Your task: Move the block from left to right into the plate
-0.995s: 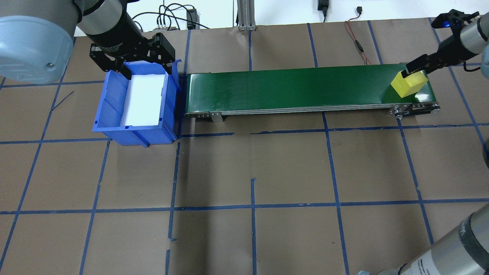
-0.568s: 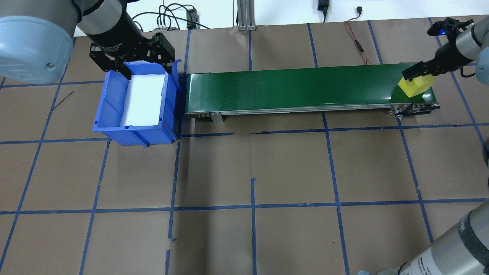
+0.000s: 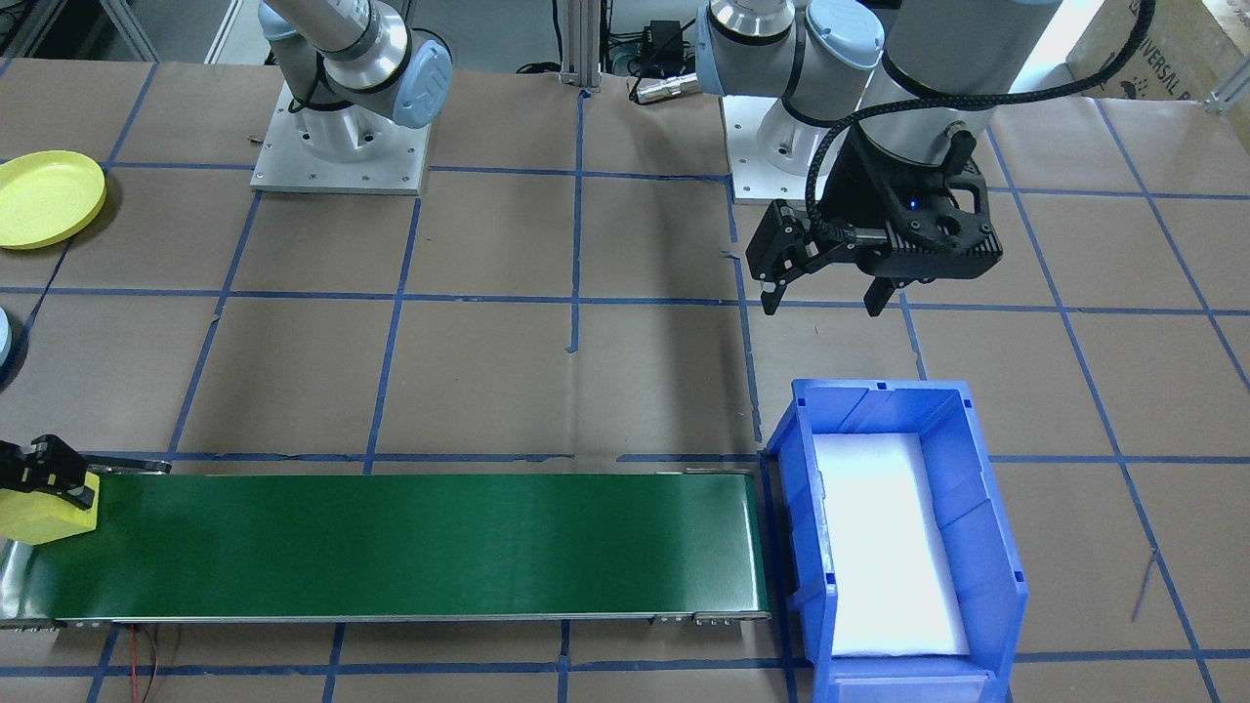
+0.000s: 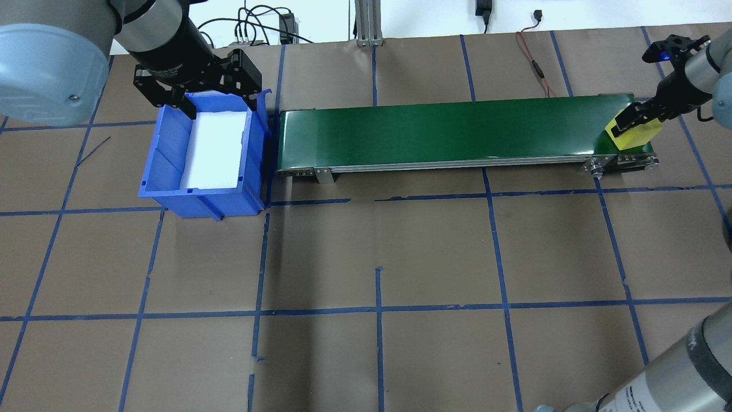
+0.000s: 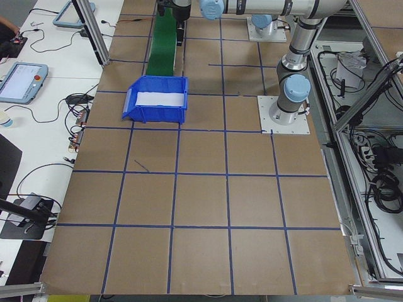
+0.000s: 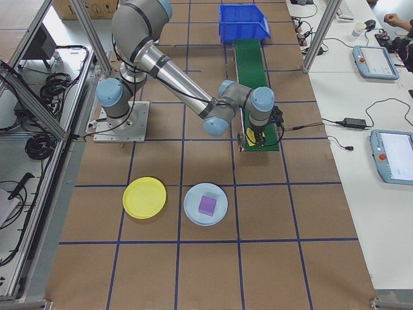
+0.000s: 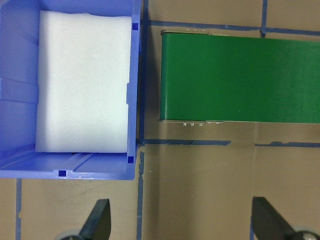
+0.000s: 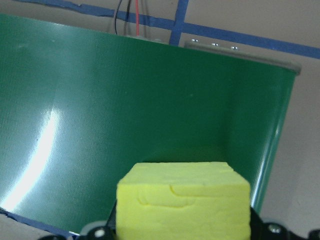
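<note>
Since the earlier overhead frames the conveyor belt is carrying the yellow block [image 4: 632, 135] further toward its right end, and your right gripper is following it down; the left gripper [image 4: 197, 86] is holding the same spot over the blue bin [image 4: 171, 149].

Right jaws are closing on the block from its two sides. In the right wrist view the block [image 8: 184, 206] is sitting square between them with the belt [image 8: 125, 120] below. Whether there is any gap between it and the belt is hard to judge from here.

Left jaws are standing wide apart, holding nothing. Both fingertips [image 7: 97, 222] are showing at the bottom of the left wrist view, with the bin [image 7: 135, 90] and its white foam liner [image 7: 82, 82] ahead.

The relation to watch: you are already gripping the block, so the move turns on where the plates lie from the belt's right end. In the right exterior view the yellow plate [image 6: 144, 197] and the pale blue plate [image 6: 206, 204] are lying on the robot's side of that end. The pale blue one is nearer the belt and already holding a purple block [image 6: 207, 205]. The right arm is the near one; the left is well apart.

Readable writing: a cardboard box [image 3: 1187, 44] beyond the belt in the front view is showing "UNIVERSAL". The lettering on the left gripper is too small to read.
</note>
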